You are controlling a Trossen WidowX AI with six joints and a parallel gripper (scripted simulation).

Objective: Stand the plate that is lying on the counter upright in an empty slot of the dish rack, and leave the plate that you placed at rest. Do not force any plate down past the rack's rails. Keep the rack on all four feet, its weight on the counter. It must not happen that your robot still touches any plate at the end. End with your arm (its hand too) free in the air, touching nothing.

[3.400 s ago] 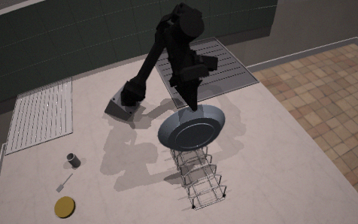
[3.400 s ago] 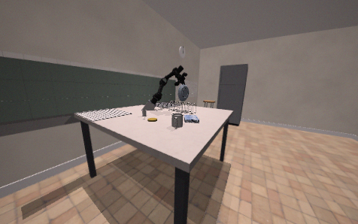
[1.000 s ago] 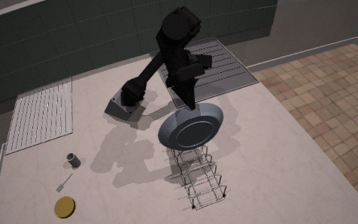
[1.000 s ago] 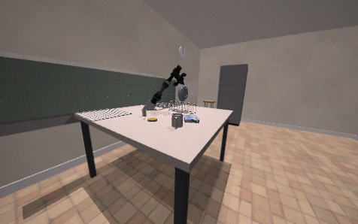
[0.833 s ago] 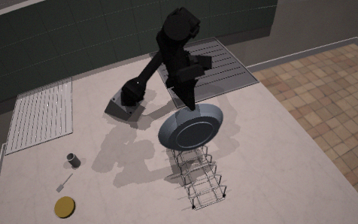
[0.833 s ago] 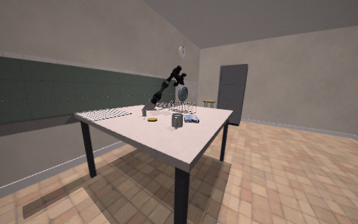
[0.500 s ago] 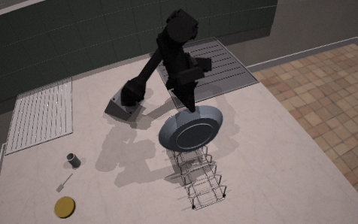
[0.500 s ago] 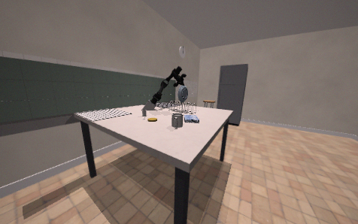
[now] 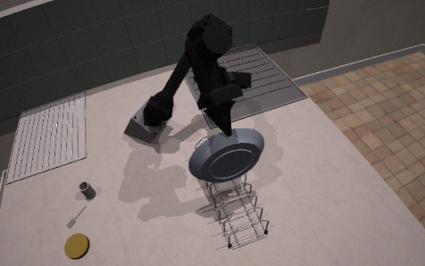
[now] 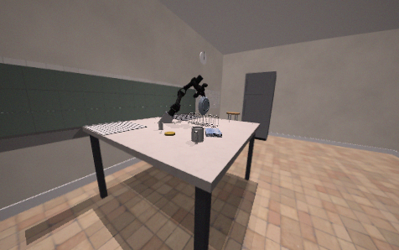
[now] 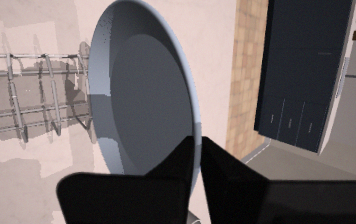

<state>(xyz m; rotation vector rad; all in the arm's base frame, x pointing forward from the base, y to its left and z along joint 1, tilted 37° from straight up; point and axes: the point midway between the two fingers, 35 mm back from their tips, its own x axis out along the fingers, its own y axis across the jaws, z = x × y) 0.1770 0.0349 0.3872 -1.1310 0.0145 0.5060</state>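
Blue-grey in colour, with the end effector (image 9: 229, 135) (image 10: 203, 97) (image 11: 196, 142) closed to a narrow gap on the upper rim of the plate (image 9: 229, 162) (image 10: 204, 106) (image 11: 150, 95). Hangs steeply tilted, close to upright, below the fingertips, with its lower part over one end of the rack (image 9: 229, 245) (image 10: 218, 122) (image 11: 55, 95). Contact between plate and rack: cannot tell. Note the open wire slots beyond the plate, toward the far end from the arm's base.

Locate the rack on the tabletop (image 9: 147, 241) (image 10: 159, 151) (image 11: 215, 50). Seating of all four feet: cannot tell.

Find the cup (image 9: 88, 190) (image 10: 160, 126) standing well apart from the rack, near the spatula (image 9: 77, 217). Find the yellow disc (image 9: 77, 245) (image 10: 169, 133) lying flat, with the spatula between cup and disc. In the exterior view, observe the grey can (image 10: 197, 134) upright near the blue cloth (image 10: 214, 132).
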